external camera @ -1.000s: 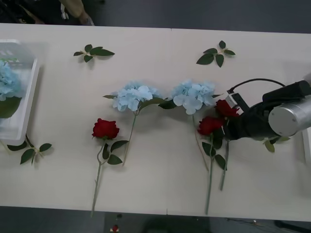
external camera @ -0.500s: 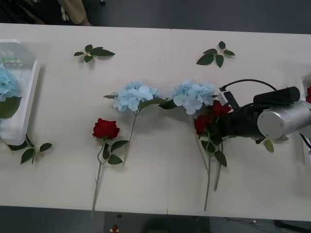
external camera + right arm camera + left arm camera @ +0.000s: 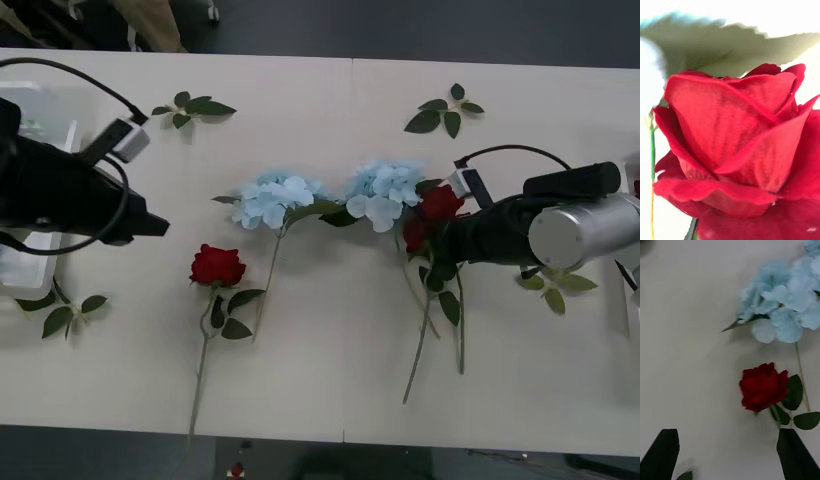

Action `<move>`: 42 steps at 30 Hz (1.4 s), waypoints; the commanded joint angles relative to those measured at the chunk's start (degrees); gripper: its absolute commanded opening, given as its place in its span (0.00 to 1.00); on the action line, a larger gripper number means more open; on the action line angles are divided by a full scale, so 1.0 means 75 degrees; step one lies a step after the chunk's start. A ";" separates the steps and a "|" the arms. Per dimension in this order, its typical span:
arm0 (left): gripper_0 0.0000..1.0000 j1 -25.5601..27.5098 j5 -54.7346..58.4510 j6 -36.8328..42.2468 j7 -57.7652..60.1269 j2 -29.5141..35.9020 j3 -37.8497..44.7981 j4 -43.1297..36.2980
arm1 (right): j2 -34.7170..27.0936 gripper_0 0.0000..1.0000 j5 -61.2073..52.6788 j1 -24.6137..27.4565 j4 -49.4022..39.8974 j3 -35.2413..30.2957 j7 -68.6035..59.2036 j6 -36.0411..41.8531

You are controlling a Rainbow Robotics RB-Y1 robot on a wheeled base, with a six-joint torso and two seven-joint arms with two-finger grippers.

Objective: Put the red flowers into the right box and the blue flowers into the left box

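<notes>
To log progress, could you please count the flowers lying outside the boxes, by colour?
Red flowers: 3
Blue flowers: 2
Total: 5

my left gripper (image 3: 728,453) over the table (image 3: 330,400), beside the left box (image 3: 40,265) at the left edge | lone rose (image 3: 217,265) right of it, two hydrangeas (image 3: 275,200) behind that rose | my right gripper (image 3: 432,240) at two roses (image 3: 438,203) right of the hydrangeas | leaf sprigs (image 3: 190,107) along the far side
</notes>
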 commanded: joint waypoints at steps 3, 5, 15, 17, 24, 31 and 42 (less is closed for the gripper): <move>0.76 0.1118 -0.1041 -0.0508 0.1287 -0.0766 -0.0848 -0.1310 | -0.0220 0.00 -0.0794 0.0162 0.0101 -0.1159 0.0225 0.0625; 0.76 0.1493 -0.1287 -0.0707 0.1287 -0.0977 -0.1070 -0.1486 | -0.0267 0.00 -0.0852 0.0186 -0.0028 -0.1534 0.0295 0.1012; 0.76 0.2864 -0.2259 -0.0847 0.1193 -0.1223 -0.1703 -0.1826 | -0.0443 0.52 -0.1380 0.0303 -0.0063 -0.2648 0.0670 0.1855; 0.76 0.2922 -0.2541 -0.0847 0.1193 -0.1212 -0.1902 -0.1826 | -0.0454 0.75 -0.1356 0.0303 0.0031 -0.2659 0.0752 0.1797; 0.76 0.2782 -0.3572 -0.0847 0.1263 -0.1223 -0.2664 -0.1814 | -0.0490 0.99 -0.1356 0.0303 0.0230 -0.2648 0.1068 0.1703; 0.76 0.2512 -0.3959 -0.0883 0.1322 -0.1235 -0.3027 -0.1404 | -0.0572 0.99 -0.1356 0.0350 0.0335 -0.2659 0.1279 0.1715; 0.76 0.2243 -0.4087 -0.1351 0.1181 -0.1235 -0.3039 -0.0501 | -0.0747 1.00 -0.1333 0.0772 0.0324 -0.3808 0.1420 0.3308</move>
